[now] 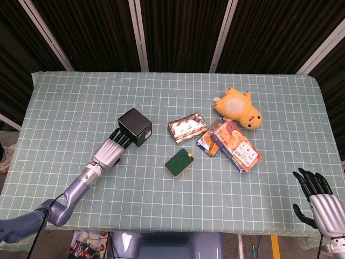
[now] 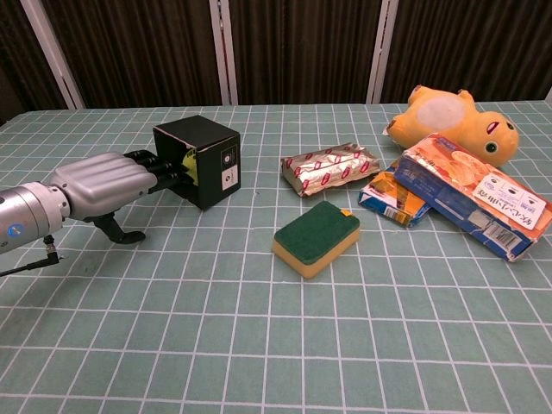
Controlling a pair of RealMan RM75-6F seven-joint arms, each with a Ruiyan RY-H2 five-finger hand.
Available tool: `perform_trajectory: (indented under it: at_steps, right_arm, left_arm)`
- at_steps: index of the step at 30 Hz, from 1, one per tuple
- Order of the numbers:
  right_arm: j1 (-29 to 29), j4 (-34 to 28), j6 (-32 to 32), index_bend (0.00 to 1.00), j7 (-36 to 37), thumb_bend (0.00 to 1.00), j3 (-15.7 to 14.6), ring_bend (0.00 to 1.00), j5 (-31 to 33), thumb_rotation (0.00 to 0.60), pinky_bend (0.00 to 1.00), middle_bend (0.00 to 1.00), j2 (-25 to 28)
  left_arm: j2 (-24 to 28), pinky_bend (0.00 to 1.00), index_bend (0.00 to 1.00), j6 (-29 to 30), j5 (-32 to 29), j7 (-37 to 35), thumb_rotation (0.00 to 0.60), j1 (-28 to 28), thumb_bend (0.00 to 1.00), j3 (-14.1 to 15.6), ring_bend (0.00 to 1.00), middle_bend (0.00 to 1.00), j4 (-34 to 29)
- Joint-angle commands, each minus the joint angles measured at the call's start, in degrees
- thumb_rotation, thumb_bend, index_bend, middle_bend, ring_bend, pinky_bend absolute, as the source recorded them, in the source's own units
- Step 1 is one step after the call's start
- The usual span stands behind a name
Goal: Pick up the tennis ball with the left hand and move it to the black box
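Observation:
The black box lies on its side left of the table's centre, its open face turned toward my left hand. That hand lies low over the cloth with straight fingers reaching into the opening. Only a thin yellow sliver of the tennis ball shows inside the box past the fingertips; the head view hides it entirely. The fingers touch or nearly touch the ball without wrapping it. My right hand hangs open at the table's near right corner, far from everything.
A green sponge lies at mid-table, with a foil packet behind it. Stacked snack boxes and a yellow plush toy occupy the right side.

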Motion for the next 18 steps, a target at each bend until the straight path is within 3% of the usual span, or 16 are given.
perform_trajectory:
  at_steps: [1, 9, 18]
  right_arm:
    - [-0.04, 0.02, 0.06, 0.00, 0.07, 0.43, -0.02, 0.00, -0.06, 0.600, 0.00, 0.00, 0.02]
    - [0.17, 0.06, -0.58, 0.00, -0.40, 0.43, -0.22, 0.00, -0.33, 0.600, 0.00, 0.00, -0.21]
    - [0.22, -0.55, -0.54, 0.00, -1.95, 0.43, -0.55, 0.00, -1.54, 0.600, 0.00, 0.00, -0.63]
  left_arm:
    - [0.77, 0.00, 0.00, 0.55, 0.09, -0.22, 0.600, 0.38, 0.25, 0.46, 0.00, 0.00, -1.26]
    - [9.68, 0.00, 0.00, 7.17, 3.22, -1.84, 0.600, 5.27, 0.21, 4.68, 0.00, 0.00, -12.47]
    - [24.69, 0.00, 0.00, 21.71, 8.48, -7.14, 0.600, 16.74, 0.13, 13.58, 0.00, 0.00, -25.51]
